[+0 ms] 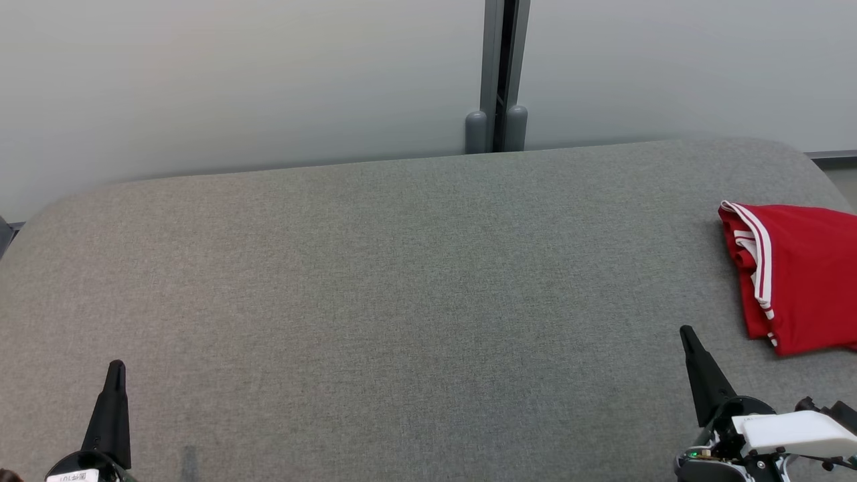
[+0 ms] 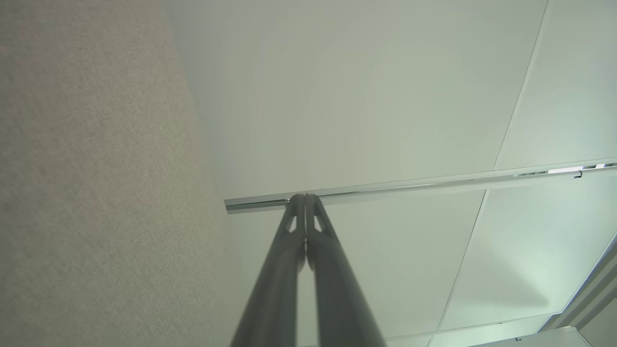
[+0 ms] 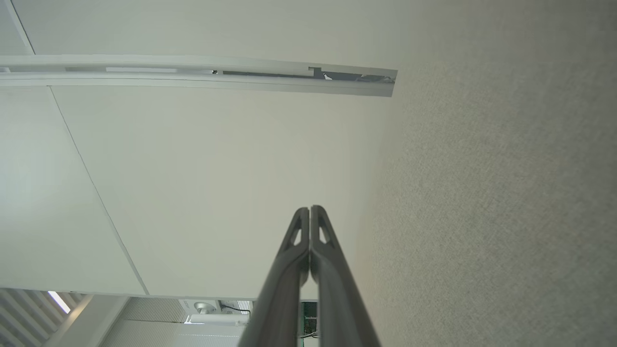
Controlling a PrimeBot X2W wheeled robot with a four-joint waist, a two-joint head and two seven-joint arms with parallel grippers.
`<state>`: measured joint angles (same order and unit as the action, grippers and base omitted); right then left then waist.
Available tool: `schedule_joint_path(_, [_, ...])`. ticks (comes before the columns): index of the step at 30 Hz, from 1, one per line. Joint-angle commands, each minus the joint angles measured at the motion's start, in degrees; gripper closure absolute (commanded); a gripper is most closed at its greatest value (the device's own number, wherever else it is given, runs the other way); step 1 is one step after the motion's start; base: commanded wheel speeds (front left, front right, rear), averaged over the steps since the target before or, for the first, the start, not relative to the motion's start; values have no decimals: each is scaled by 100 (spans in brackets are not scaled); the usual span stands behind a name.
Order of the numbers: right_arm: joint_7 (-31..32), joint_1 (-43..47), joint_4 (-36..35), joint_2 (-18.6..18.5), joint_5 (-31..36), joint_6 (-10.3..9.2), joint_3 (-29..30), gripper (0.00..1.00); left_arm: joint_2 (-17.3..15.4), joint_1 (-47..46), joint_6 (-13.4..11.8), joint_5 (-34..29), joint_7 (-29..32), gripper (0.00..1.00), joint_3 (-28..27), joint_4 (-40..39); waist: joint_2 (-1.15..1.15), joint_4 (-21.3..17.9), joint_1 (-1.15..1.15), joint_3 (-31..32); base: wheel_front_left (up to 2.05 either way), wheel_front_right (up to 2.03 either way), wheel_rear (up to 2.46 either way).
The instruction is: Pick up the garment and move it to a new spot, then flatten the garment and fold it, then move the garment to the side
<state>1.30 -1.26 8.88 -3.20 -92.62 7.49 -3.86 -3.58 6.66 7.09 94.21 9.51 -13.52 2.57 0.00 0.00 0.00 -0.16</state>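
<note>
The garment [image 1: 800, 274] is red with white stripes along one edge and lies folded at the right edge of the grey padded table [image 1: 402, 281], partly cut off by the head view's border. My right gripper [image 1: 688, 336] stands shut near the front right, a short way in front and left of the garment, with nothing in it. At the front left, far from the garment, my left gripper [image 1: 117, 367] is also shut and empty. In the wrist views both sets of fingertips, left [image 2: 305, 197] and right [image 3: 309, 210], are pressed together, pointing along the table toward the wall.
Pale wall panels [image 1: 234, 80] rise directly behind the table's far edge, with a grey vertical post [image 1: 497, 73] at the joint. The table's corners are rounded. The broad grey surface between the two grippers is bare fabric.
</note>
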Motion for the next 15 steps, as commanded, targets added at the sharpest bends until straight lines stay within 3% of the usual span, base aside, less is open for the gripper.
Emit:
schedule_joint_path(1, [33, -66, 29, -21, -110, 0, 12, 100, -7, -98, 68, 115, 36, 100, -51, 5, 0, 1, 0, 1, 0, 0, 0])
schedule_joint_path(15, [38, -56, 20, -10, -91, -1, 24, 100, 12, -103, 69, 74, 55, 100, -75, 7, 0, 1, 0, 1, 0, 0, 0])
